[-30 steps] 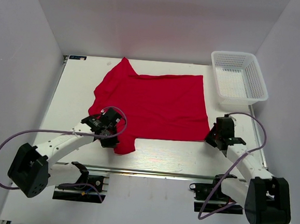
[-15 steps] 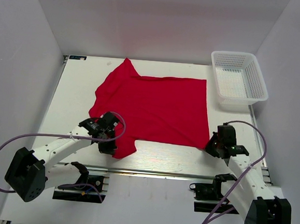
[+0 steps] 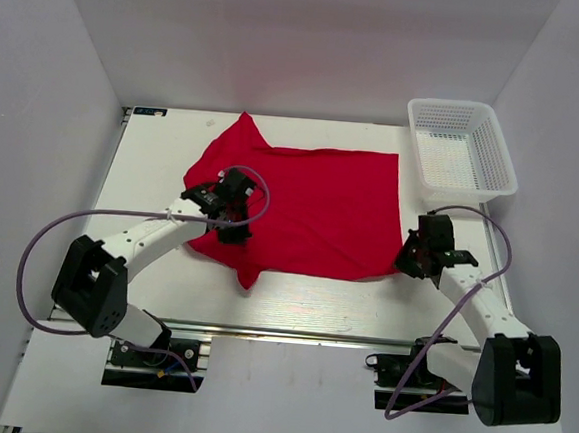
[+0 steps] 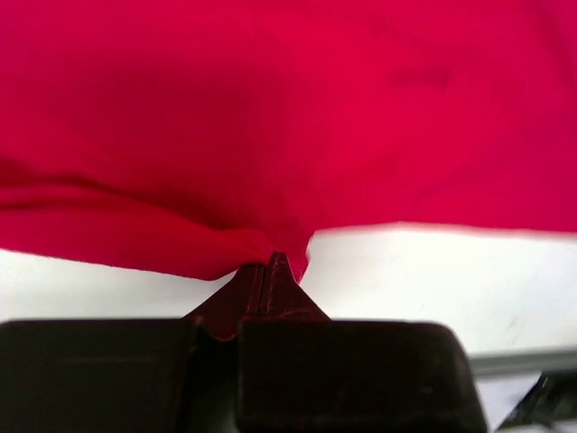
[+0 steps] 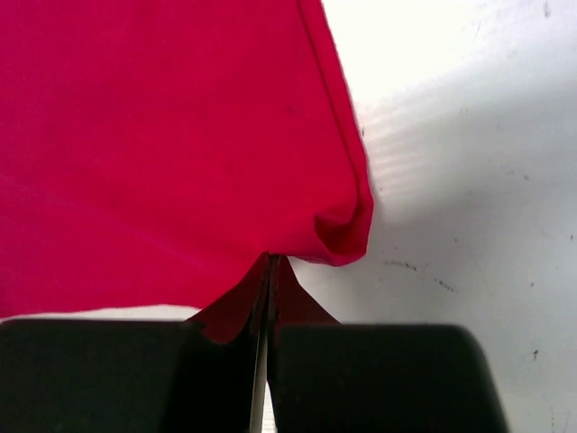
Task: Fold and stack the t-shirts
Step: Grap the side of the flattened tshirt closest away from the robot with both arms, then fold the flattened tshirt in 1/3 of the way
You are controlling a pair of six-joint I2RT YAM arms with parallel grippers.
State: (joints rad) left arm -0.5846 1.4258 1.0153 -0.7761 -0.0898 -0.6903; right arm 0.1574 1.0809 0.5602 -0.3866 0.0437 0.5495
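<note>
A plain bright red t-shirt [image 3: 311, 203] lies spread on the white table [image 3: 143, 170], one sleeve pointing to the far left. My left gripper [image 3: 232, 234] is shut on the shirt's near left edge and holds it lifted over the shirt body; the pinched fabric fills the left wrist view [image 4: 270, 135]. My right gripper [image 3: 407, 258] is shut on the shirt's near right corner; the right wrist view shows the curled corner [image 5: 343, 230] at the closed jaws.
A white plastic mesh basket [image 3: 461, 155] stands at the far right corner of the table. The grey side walls close in on both sides. The table's near edge rail [image 3: 290, 332] runs in front of the arm bases.
My left gripper has moved away from the near edge toward the shirt's middle, carrying the near left edge with it. The right gripper has shifted slightly back and up with its corner.
</note>
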